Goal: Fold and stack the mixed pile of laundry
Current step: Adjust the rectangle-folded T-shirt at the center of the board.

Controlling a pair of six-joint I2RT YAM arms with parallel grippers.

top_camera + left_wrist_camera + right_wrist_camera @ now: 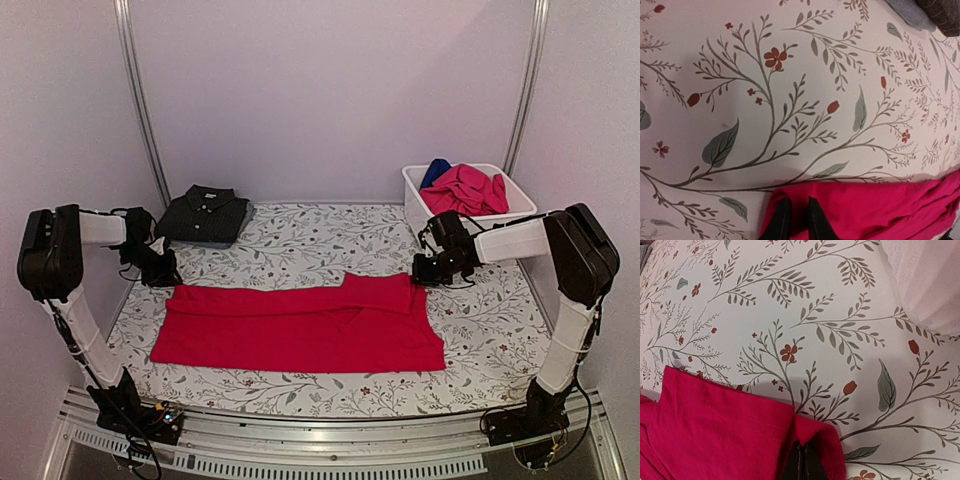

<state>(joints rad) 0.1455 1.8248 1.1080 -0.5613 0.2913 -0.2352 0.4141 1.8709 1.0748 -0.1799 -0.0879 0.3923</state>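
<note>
**Setting: a robotics lab test cell.** My left arm point(78, 320) and right arm point(568, 330) are bolted to a slotted metal rail point(330, 432) along the near edge of a table. Loose cables point(545, 452) and small electronics lie exposed at both bases. Plain pale panels point(330, 90) close the bench on 3 sides, joined at the back corners by 2 bare aluminium posts point(140, 110). The domestic items read as props: a floral leaf-patterned cloth point(300, 235) spread as a work surface, and a white plastic tub point(413, 195) holding garments point(465, 188) at the far right.
</note>
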